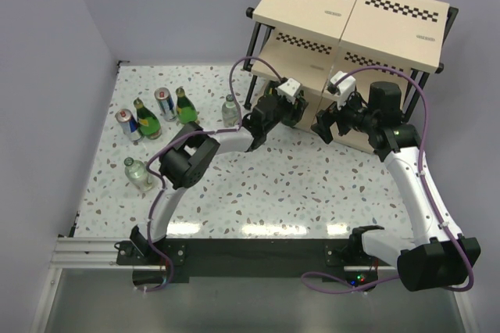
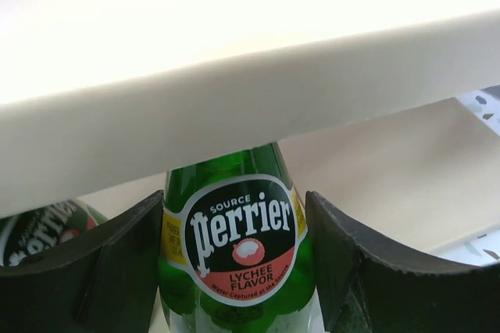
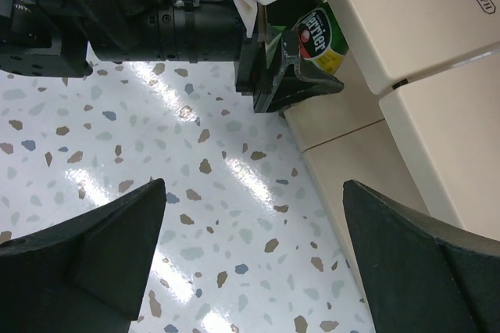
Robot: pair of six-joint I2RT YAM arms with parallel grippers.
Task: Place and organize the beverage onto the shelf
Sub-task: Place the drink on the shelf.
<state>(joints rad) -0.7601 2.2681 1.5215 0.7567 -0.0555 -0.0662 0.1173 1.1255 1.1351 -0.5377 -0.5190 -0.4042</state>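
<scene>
My left gripper (image 1: 273, 112) reaches under the shelf (image 1: 351, 5) at its lowest tier and is shut on a green glass bottle (image 2: 234, 231) with a Perrier label, one finger on each side. The bottle stands upright under a pale board (image 2: 234, 106). A second green bottle (image 2: 39, 231) stands just left of it on the same tier. My right gripper (image 3: 254, 192) hangs open and empty over the table beside the shelf's bottom board (image 3: 367, 169); from there the held bottle (image 3: 320, 32) shows in the left fingers. The rest of the beverage stands on the table's left part.
On the left of the speckled table (image 1: 258, 184) stand two blue-and-silver cans (image 1: 127, 123) (image 1: 165, 102), two green bottles (image 1: 146, 118) (image 1: 185, 106) and two clear bottles (image 1: 230, 110) (image 1: 138, 173). Purple walls close in the left and back.
</scene>
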